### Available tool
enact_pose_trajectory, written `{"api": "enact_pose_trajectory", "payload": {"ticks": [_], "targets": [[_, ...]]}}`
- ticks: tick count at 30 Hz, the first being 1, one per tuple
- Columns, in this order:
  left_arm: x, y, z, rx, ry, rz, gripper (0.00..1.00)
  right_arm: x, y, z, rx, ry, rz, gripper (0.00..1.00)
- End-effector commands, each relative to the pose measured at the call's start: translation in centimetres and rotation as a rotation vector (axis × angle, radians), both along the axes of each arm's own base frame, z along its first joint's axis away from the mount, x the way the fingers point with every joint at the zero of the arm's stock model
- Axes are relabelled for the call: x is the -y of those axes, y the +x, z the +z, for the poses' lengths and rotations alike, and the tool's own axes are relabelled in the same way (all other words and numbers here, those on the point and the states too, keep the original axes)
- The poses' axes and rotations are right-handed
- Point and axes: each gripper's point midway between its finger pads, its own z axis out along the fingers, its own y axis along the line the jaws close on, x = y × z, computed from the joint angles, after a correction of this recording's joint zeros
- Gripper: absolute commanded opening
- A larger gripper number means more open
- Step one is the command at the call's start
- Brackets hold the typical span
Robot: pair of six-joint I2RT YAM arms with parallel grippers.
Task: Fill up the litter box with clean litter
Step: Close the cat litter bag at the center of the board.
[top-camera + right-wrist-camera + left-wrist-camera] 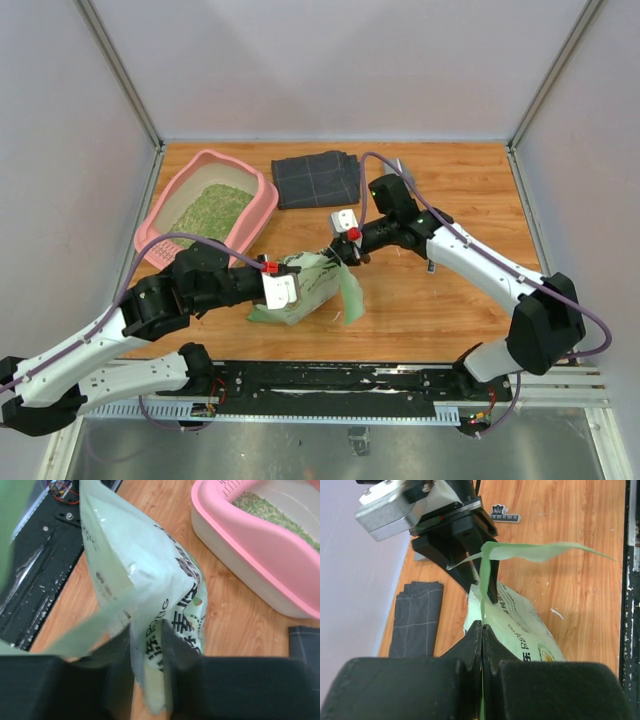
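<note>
The pink litter box stands at the back left with greenish clean litter spread inside; the right wrist view shows its rim and litter at the top right. A green-and-white printed bag is held up at mid-table between both arms. My left gripper is shut on the bag's thin edge. My right gripper straddles a fold of the bag, fingers apart and blurred. A loose green strip of bag hangs off the right gripper's fingers.
A dark grey folded cloth lies at the back, just right of the litter box. A small grey and black clip rests on the wooden table beyond the right gripper. The black rail runs along the near edge. White walls close the sides.
</note>
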Motion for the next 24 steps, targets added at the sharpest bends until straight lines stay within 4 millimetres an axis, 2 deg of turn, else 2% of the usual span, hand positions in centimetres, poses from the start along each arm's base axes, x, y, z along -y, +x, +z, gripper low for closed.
{"api": "enact_pose_trajectory", "payload": {"ticks": [1,3,7,11,13,14,16,20,21,22,23,24], "targets": [[0.6,0.6,7.2,0.170,-0.212,-0.003,0.00,-0.7,-0.3,0.7,-0.007,0.014,0.007,0.04],[0.9,1.3,7.6,0.185,-0.255,0.028,0.00,0.0,0.4,0.4,0.002,-0.021,-0.066,0.01],[2.9,2.5,7.1,0.192,-0.287,0.036,0.00,3.0,3.1,1.5,0.044,-0.053,-0.389,0.01],[4.7,3.1,8.3,0.165,-0.263,-0.006,0.00,5.2,2.8,3.6,-0.029,-0.028,-0.565,0.01],[5.3,1.8,8.0,0.122,-0.223,-0.096,0.04,6.3,2.4,3.8,-0.051,-0.044,-0.623,0.01],[5.6,0.8,7.2,0.092,-0.181,-0.155,0.06,6.8,2.3,3.9,-0.046,-0.042,-0.642,0.01],[5.4,-0.3,7.0,0.013,-0.164,-0.183,0.02,7.5,2.4,4.0,-0.025,-0.033,-0.681,0.01],[4.4,-1.5,7.3,-0.018,-0.197,-0.192,0.00,7.1,1.5,3.5,-0.001,-0.027,-0.609,0.01],[4.0,-1.5,7.1,-0.016,-0.190,-0.184,0.00,7.0,1.3,3.5,0.008,-0.026,-0.584,0.04],[3.8,-1.5,6.8,-0.011,-0.172,-0.180,0.00,6.9,1.1,3.5,0.018,-0.032,-0.560,0.18],[3.6,-1.4,6.5,-0.008,-0.155,-0.173,0.00,6.9,1.1,3.5,0.024,-0.037,-0.554,0.37],[3.4,-1.3,6.2,-0.006,-0.138,-0.169,0.00,6.8,1.0,3.7,0.029,-0.038,-0.539,0.45]]}}
